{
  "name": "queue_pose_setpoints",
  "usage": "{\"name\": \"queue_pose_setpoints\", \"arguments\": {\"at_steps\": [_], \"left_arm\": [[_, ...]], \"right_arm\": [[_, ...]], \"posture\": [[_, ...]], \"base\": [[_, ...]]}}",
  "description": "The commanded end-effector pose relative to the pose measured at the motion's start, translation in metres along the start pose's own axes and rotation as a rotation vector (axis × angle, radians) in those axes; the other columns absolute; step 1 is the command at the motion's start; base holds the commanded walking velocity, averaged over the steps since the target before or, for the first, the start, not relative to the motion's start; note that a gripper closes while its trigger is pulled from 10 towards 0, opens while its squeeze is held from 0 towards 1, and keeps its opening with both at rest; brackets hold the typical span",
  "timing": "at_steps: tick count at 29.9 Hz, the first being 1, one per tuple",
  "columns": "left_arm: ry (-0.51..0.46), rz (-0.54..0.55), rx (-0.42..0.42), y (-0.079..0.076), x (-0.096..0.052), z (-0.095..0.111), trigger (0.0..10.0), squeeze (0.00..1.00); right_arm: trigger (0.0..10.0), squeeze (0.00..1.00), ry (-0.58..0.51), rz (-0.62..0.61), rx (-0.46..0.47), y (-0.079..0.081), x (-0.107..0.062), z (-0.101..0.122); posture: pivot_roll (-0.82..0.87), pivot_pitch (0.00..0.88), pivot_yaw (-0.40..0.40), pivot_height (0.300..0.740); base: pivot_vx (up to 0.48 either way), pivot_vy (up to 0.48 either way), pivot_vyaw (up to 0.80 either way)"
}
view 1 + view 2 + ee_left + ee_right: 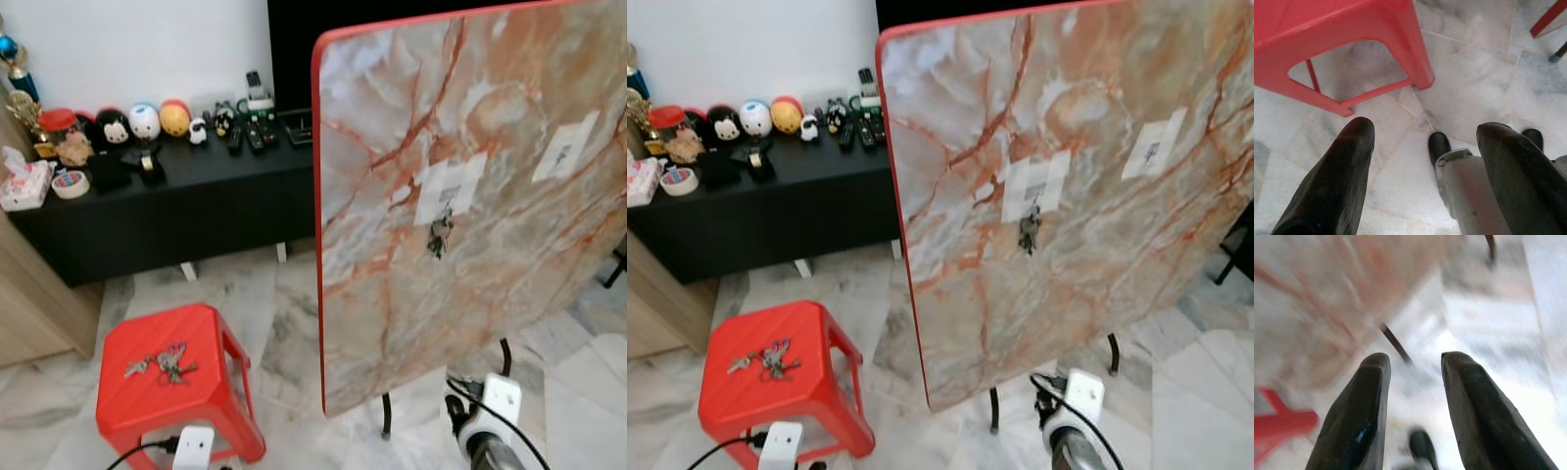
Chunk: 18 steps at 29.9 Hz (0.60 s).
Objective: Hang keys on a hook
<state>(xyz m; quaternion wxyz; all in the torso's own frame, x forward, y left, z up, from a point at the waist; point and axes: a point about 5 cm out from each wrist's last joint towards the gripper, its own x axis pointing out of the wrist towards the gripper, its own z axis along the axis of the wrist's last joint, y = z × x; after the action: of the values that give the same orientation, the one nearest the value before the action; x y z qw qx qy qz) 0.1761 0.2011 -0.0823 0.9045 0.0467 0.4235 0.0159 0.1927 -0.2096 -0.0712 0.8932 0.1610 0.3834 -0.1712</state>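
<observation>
We look down on a red stool (171,367) standing on a marble floor (265,313), and beside it a marble-patterned tabletop (470,196) tipped up on edge like a wall.

One bunch of keys (162,365) lies flat on the seat of the stool, spread out with its long axis running roughly side to side across the seat. A second bunch of keys (439,235) already hangs on a hook (446,208) fixed to a white patch on the tabletop, to the right of the stool and higher up. A second white patch (565,147) sits farther right on the tabletop.

Our left gripper (1422,171) hangs low beside the stool's leg, pointing at the floor, its fingers (1337,181) spread apart and holding nothing. Our right gripper (1415,396) hangs low to the right of the stool, near the foot of the tabletop, its blurred fingers also apart and holding nothing.

The keys on the stool lie above and ahead of our left gripper, so we judge the left arm the nearer one to them. With one bunch hung and one lying loose, the scene fits either a hanging just done or another bunch waiting.
</observation>
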Motion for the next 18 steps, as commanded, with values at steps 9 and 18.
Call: {"name": "queue_pose_setpoints", "arguments": {"at_steps": [9, 18], "left_arm": [[0.016, 0.029, 0.024, 0.01, 0.0, 0.0, 10.0, 0.0], [0.002, 0.047, 0.012, 0.017, 0.0, 0.004, 10.0, 0.0]], "right_arm": [[10.0, 0.0, 0.106, -0.002, -0.075, -0.007, -0.004, -0.025], [10.0, 0.0, 0.119, -0.029, -0.048, -0.008, -0.004, -0.028]], "posture": [[-0.03, 0.0, 0.026, 0.74], [-0.03, 0.0, 0.031, 0.74]], "base": [[0.0, 0.0, 0.0], [0.0, 0.0, 0.0]]}}
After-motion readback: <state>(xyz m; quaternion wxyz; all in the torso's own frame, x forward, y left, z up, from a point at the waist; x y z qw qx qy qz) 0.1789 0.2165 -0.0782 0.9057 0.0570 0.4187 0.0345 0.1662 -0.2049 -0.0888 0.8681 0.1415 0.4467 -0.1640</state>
